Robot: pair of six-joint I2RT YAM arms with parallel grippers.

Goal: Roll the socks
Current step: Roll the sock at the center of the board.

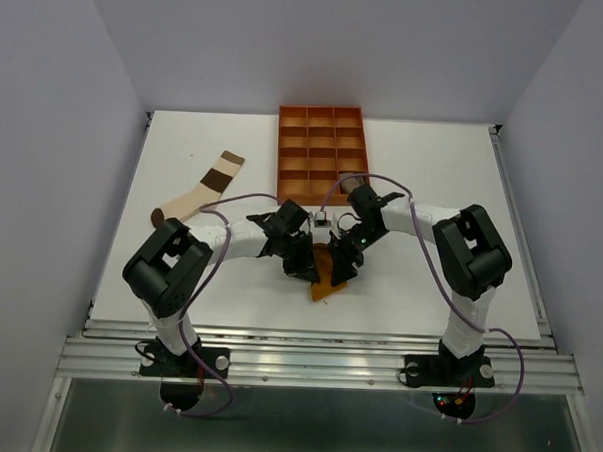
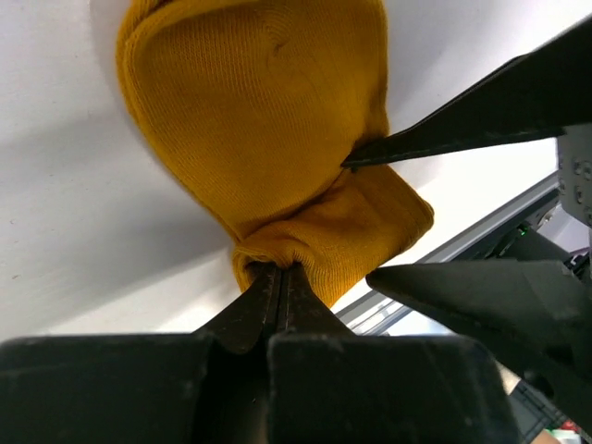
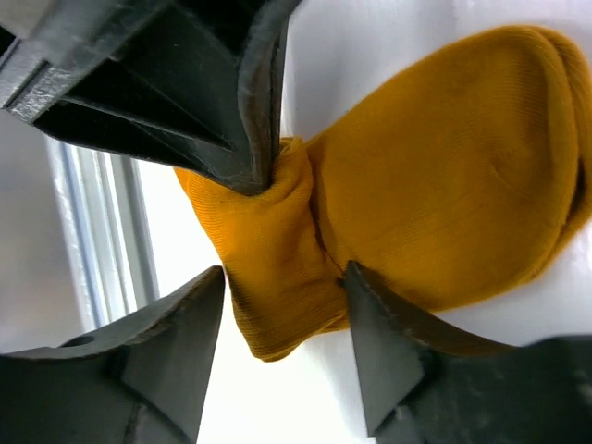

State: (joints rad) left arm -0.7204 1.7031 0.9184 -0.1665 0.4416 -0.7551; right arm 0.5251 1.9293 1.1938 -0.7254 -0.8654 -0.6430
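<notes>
Mustard sock (image 2: pixel 268 139) is lying lengthwise away from the left gripper (image 2: pixel 280 282), which is pinching its bunched end; the right gripper (image 3: pixel 283 277) is straddling that same end, jaws spread.

White-linked arms (image 1: pixel 231 241), black joint housings (image 1: pixel 168 265), looping purple cables (image 1: pixel 369 176), black tapered end effector fingers (image 3: pixel 176 361)

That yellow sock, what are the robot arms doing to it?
Both arms are working on the mustard sock near the front of the table. The left gripper is shut, pinching a bunched bit of it. The right gripper is open, its fingers either side of the sock's end. A brown-and-cream sock lies off to the left, untouched.
</notes>
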